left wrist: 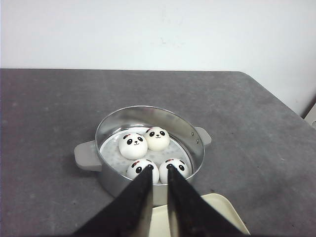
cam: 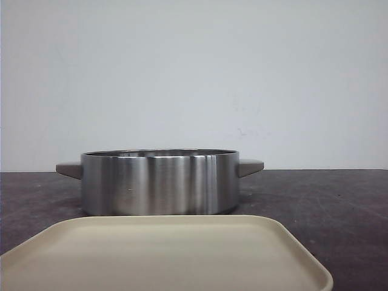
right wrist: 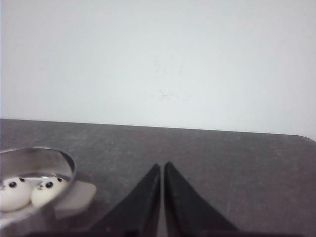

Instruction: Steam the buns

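1. Left pincer (left wrist: 159,170) hovers narrowly parted and empty; the four buns (left wrist: 133,145) sit just beyond it inside the steamer pot (left wrist: 195,148).
2. Right pincer (right wrist: 162,170), nearly closed and empty, hangs over bare worktop (right wrist: 237,168); careless lowering could dent buns or nudge the beige tray (cam: 182,254).

Count: buns, pot, tray, grippers

Four panda-faced buns (left wrist: 133,145) are sitting in one steel steamer pot (left wrist: 190,133); one beige tray (cam: 163,254) is lying just in front; two black grippers, left (left wrist: 159,169) and right (right wrist: 162,168), are showing.
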Robot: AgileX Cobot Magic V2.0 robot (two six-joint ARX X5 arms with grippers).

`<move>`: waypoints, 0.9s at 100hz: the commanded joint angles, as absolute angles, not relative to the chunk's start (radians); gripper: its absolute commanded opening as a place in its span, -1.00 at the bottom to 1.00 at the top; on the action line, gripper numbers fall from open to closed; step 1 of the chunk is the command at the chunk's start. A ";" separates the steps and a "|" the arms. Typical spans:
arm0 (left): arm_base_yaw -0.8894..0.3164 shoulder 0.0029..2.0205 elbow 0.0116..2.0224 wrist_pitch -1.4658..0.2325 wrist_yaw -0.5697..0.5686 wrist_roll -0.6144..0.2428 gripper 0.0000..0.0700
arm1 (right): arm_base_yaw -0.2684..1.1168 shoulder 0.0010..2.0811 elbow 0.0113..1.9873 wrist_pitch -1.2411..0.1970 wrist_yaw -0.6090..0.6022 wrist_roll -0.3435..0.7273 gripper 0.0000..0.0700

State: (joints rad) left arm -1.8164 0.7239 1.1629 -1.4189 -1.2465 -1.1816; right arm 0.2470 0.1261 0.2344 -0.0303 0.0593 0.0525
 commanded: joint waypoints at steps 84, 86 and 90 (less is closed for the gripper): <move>-1.820 0.731 1.171 -1.438 -1.250 -1.190 -0.98 | 0.077 0.004 0.012 -0.155 -0.050 0.034 -0.98; -1.820 0.731 1.171 -1.438 -1.250 -1.190 -0.98 | 0.077 0.004 0.012 -0.155 -0.050 0.033 -0.98; -1.820 0.731 1.171 -1.438 -1.250 -1.190 -0.98 | 0.077 0.004 0.012 -0.155 -0.050 0.034 -0.98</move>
State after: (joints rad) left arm -1.8164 0.7239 1.1629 -1.4189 -1.2472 -1.1820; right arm 0.0765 0.0051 0.0158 -0.1684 -0.0494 0.0425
